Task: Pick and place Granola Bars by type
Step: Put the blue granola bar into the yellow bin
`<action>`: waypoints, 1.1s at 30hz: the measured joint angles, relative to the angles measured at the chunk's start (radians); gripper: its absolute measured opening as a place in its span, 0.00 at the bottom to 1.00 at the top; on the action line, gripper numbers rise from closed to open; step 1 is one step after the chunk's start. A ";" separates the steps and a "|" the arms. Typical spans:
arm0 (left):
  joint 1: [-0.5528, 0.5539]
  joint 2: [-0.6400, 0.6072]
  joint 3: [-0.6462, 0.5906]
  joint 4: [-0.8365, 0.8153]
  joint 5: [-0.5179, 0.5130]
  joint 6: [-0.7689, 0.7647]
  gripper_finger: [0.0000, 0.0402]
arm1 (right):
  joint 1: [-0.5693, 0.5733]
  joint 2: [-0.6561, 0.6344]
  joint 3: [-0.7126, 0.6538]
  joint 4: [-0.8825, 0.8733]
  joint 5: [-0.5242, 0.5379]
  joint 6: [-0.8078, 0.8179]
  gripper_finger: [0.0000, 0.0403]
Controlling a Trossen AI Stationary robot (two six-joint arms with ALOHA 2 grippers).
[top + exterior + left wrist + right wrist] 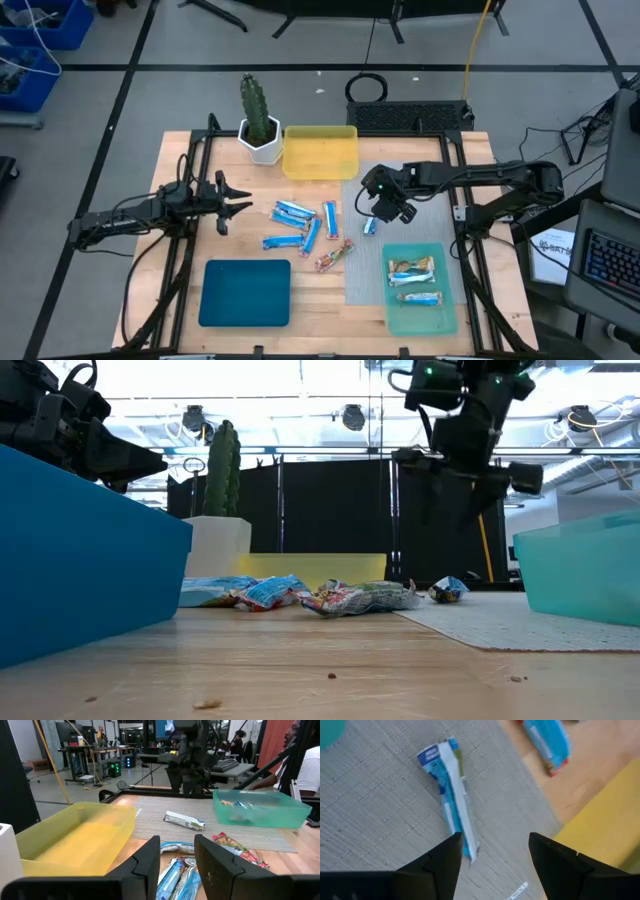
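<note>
From the high view, the grey woven mat point(372, 270) is taken as the landmark. A small blue-and-white wrapped granola bar point(369, 226) is seen lying on the mat's upper part, and the right gripper point(384, 205) is held just above it, fingers spread. More blue-and-white wrapped bars point(298, 222) and one reddish multicoloured bar point(334, 256) are scattered on the bare wood just off the mat's left edge. The light teal tray point(448, 315) sits on the mat's lower part and already holds a few bars. The left gripper point(236, 201) waits with its fingers open, well left of the mat.

In the low view, the lone bar point(447, 590) rests flat on the mat, with the right gripper point(462, 465) hanging above it, apart from it.

In the left wrist view, the open left fingers point(150, 857) frame the loose bars point(176, 870) off the mat.

In the right wrist view, the bar point(451, 795) is shown between and ahead of the spread fingers point(440, 860), wrapper crinkled, nothing gripped. It is judged light, with a slippery, crushable foil skin; a hold across the middle of its narrow width is favoured, the flat end seals being too thin to trust.
</note>
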 joint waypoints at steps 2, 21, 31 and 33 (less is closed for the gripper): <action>0.000 0.000 0.000 0.000 0.000 0.000 0.31 | 0.000 0.000 -0.021 0.025 0.001 0.000 0.55; 0.000 0.000 0.000 0.000 0.000 0.000 0.31 | 0.002 0.090 -0.071 0.088 -0.052 0.020 0.55; 0.000 0.000 0.000 0.000 0.000 0.000 0.31 | -0.005 0.157 -0.071 0.106 -0.068 0.003 0.55; 0.000 0.000 0.000 0.000 0.000 0.000 0.31 | -0.004 0.169 -0.071 0.113 -0.078 0.002 0.55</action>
